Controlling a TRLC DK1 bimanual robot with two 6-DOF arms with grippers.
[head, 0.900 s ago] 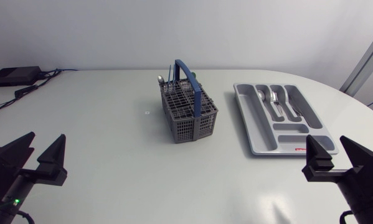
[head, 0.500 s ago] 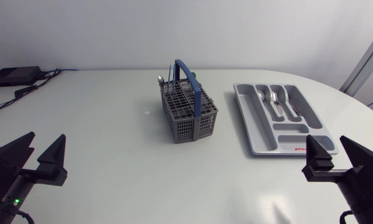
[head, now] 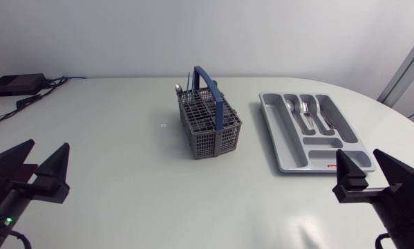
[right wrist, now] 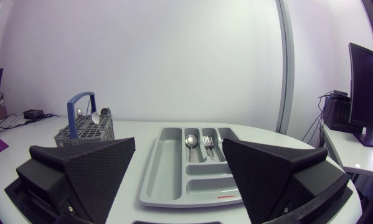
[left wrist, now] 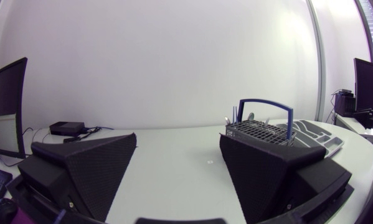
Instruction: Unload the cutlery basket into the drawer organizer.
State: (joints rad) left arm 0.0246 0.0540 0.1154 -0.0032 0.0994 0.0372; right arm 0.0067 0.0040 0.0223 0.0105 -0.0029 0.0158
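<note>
Seeing a grey cutlery basket (head: 209, 126) with a blue handle (head: 210, 90), carrying a spoon (head: 178, 88) and a few other pieces at its far corner. Spotting the drawer organizer (head: 279, 131) just right of the basket, holding a spoon and forks (head: 305, 111) in its narrow slots already. Hanging back well near-left of the basket with the left gripper (head: 50, 145), jaws spread wide, gripping nothing. Doing likewise near-right of the basket with the right gripper (head: 359, 153), also wide apart and empty.

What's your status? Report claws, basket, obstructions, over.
Left claw, right claw open, empty. Cutlery basket mid-table, utensils inside; drawer organizer beside it, partly filled. Black box far left, not in the way.
</note>
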